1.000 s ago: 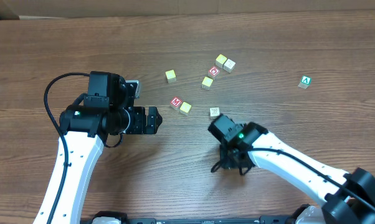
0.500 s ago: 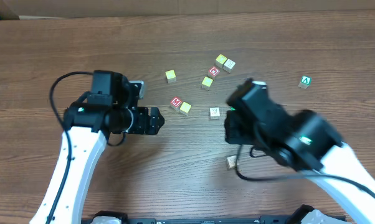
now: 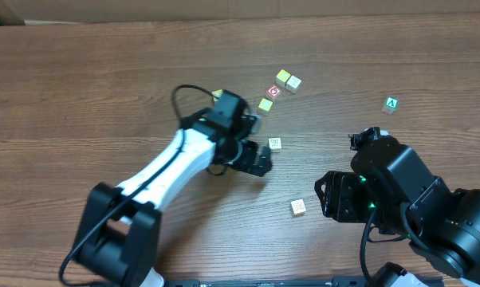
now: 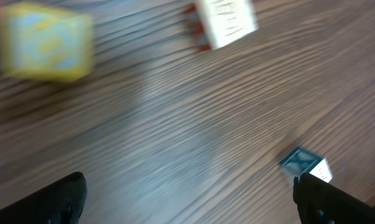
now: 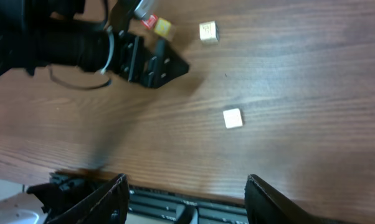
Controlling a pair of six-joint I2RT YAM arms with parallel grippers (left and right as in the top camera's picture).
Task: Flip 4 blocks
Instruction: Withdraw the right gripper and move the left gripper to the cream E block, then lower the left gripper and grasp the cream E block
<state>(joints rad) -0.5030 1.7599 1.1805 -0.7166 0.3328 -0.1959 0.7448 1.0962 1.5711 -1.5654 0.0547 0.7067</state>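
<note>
On the wooden bench [image 3: 80, 72] the left arm reaches from the near-left corner to the middle. Its left hand [image 3: 259, 161] hangs low over bare wood, the two fingers spread wide with nothing between them. Just beyond its tips sits the first cream block [image 3: 275, 143], apart from the fingers. The second cream block [image 3: 297, 207] lies alone nearer the front edge, between the two arms and near the right hand [image 5: 190, 199]. That hand's fingers also stand apart and hold nothing.

In the right wrist view a red block [image 5: 149, 22] and a yellow-green block [image 5: 163, 27] sit side by side, close against the left arm. The overhead view hides both under that arm, and the red one's letter cannot be read.

Farther back stands a small group: a lone yellow-green cube [image 3: 265, 104], the red "O" cube [image 3: 273, 92], and a back yellow cube [image 3: 282, 77] touching a back cream cube [image 3: 293, 82]. The green "A" cube [image 3: 391, 104] stands well apart at the right. The left wrist view is smeared, so its blocks show only as colours.
</note>
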